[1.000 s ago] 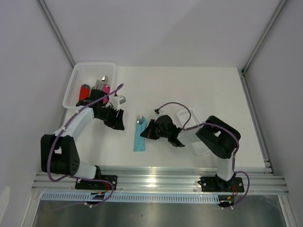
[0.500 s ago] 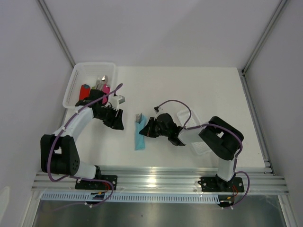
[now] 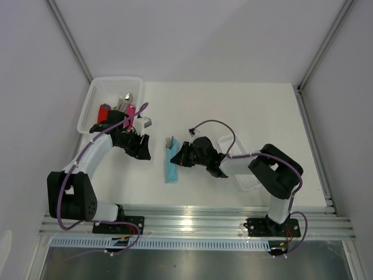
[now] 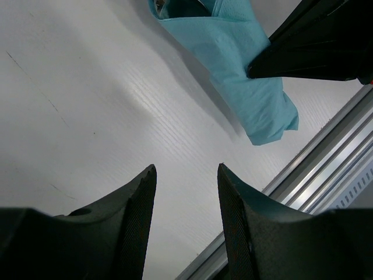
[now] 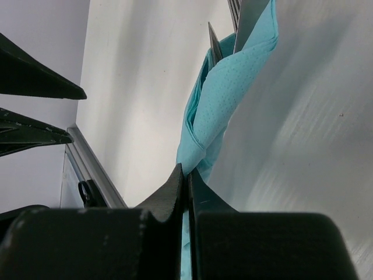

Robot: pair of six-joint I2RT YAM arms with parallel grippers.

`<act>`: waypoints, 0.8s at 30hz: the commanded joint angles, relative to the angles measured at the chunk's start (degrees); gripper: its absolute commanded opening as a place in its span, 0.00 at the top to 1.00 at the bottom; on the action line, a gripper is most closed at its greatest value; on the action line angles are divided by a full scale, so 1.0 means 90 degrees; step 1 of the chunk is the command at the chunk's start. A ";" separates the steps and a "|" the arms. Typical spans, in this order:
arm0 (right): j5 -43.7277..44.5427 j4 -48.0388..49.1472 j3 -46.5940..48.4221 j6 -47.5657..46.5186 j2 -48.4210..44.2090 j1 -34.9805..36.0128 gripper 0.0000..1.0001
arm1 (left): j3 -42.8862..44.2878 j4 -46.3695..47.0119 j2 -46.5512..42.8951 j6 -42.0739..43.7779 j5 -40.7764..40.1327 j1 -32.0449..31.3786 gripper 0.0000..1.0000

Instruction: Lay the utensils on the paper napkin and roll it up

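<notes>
The paper napkin [image 3: 171,166] is a teal sheet wrapped lengthwise round the utensils [image 3: 169,142], whose silver tips poke out of its far end. In the right wrist view the napkin [image 5: 224,99] leaves the fork and blade tips [image 5: 247,17] bare. My right gripper [image 3: 174,158] is shut on the napkin's edge near its middle [image 5: 186,170]. My left gripper [image 3: 141,153] hovers open to the left of the roll, with nothing between its fingers [image 4: 185,170]. From the left wrist the napkin [image 4: 245,76] lies ahead with the right gripper's dark fingers [image 4: 315,46] on it.
A clear plastic bin [image 3: 93,99] at the back left holds red and pink rolled napkins. A small white camera [image 3: 149,123] sits on the left arm. A white tray [image 3: 245,178] lies under the right arm. An aluminium rail [image 3: 192,219] runs along the front edge.
My right gripper has risen slightly, still shut on the napkin, and the roll has shifted with it. The left gripper has barely moved.
</notes>
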 commanded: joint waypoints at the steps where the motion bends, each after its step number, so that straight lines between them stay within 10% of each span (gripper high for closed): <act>1: -0.0002 0.0264 0.0374 -0.0126 -0.0401 -0.0057 1.00 | 0.0130 -0.0151 -0.0362 0.0171 0.0131 0.0128 0.50; 24: -0.0080 -0.0469 0.3067 -0.0683 0.0310 -0.0272 1.00 | 0.0052 -0.0513 -0.1231 0.0288 0.0414 0.1720 0.50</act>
